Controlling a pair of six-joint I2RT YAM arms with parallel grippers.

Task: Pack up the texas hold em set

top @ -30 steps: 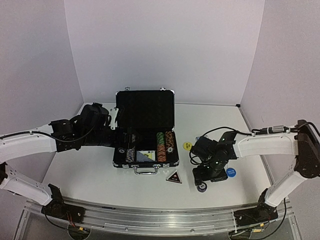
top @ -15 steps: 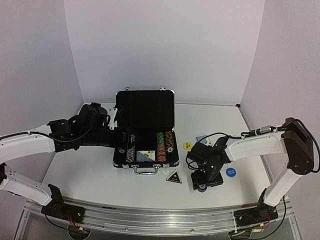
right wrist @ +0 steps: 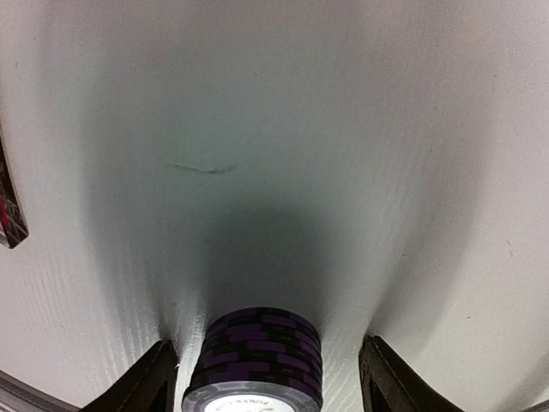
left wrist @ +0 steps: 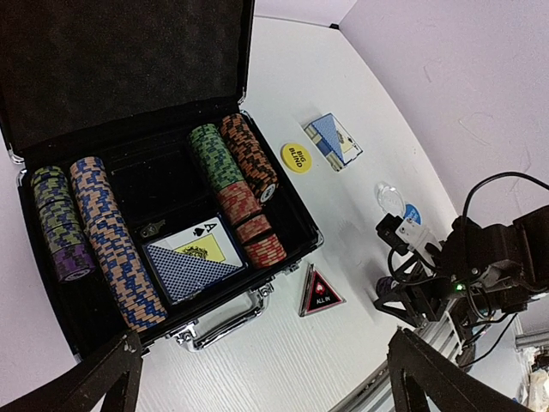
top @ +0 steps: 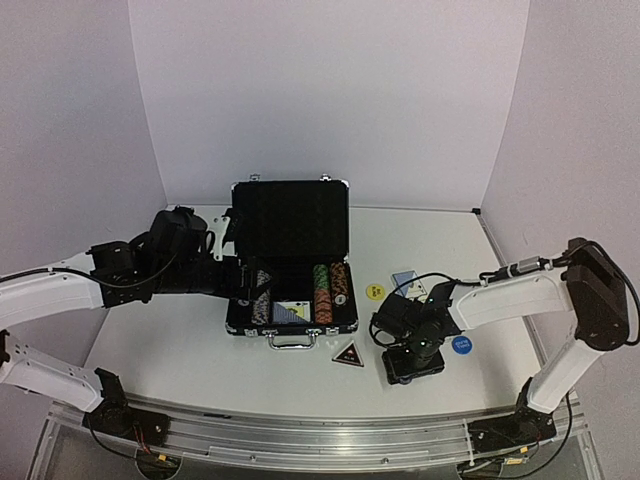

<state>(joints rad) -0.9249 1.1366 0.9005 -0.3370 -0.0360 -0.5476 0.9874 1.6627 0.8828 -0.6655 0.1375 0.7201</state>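
Observation:
The black silver-edged briefcase (top: 290, 190) lies open, its lid upright, with rows of striped poker chips (left wrist: 103, 232) and a blue card deck (left wrist: 189, 262) inside. My left gripper (left wrist: 266, 378) is open and empty, held above the case's left side (top: 245, 272). My right gripper (right wrist: 270, 378) is open and low over the table, its fingers on either side of a purple chip stack (right wrist: 255, 356) with gaps on both sides. From above that gripper (top: 412, 360) hides the stack. The dark triangular marker (top: 348, 354) lies in front of the case.
To the right of the case lie a yellow disc (left wrist: 296, 157), a second blue card deck (left wrist: 333, 140), a clear disc (left wrist: 390, 196) and a blue disc (top: 461, 345). The case handle (left wrist: 225, 319) faces the near edge.
My right gripper has settled lower around the purple chip stack. My left arm has barely moved.

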